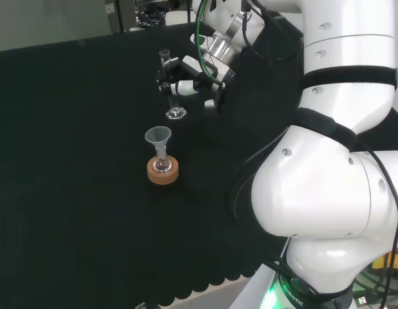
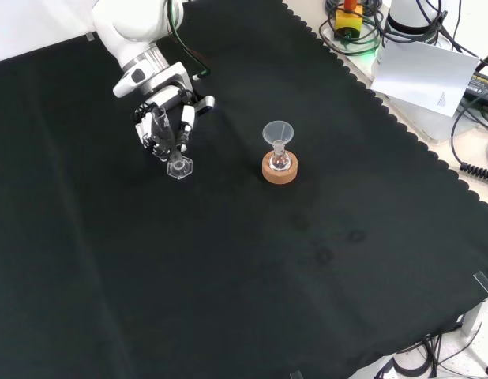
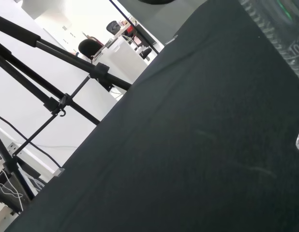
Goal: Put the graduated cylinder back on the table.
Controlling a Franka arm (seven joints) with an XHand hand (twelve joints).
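The hand [image 1: 186,82] has its fingers curled around the graduated cylinder [image 1: 170,87] and holds it upright, with the hexagonal foot [image 2: 179,168] of the cylinder over the black cloth [image 2: 252,268] — whether the foot touches the cloth I cannot tell. In the front view, a small flask [image 2: 279,162] in a cork ring [image 2: 279,170] with a funnel [image 2: 277,132] in its neck stands to the right of the cylinder, well apart. In the wrist view the clear graduated wall of the cylinder [image 3: 280,38] is close to the camera, above the cloth.

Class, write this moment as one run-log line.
hand: shut on graduated cylinder | cylinder: upright, base over cloth, contact can't be told | funnel: in flask on cork ring, apart
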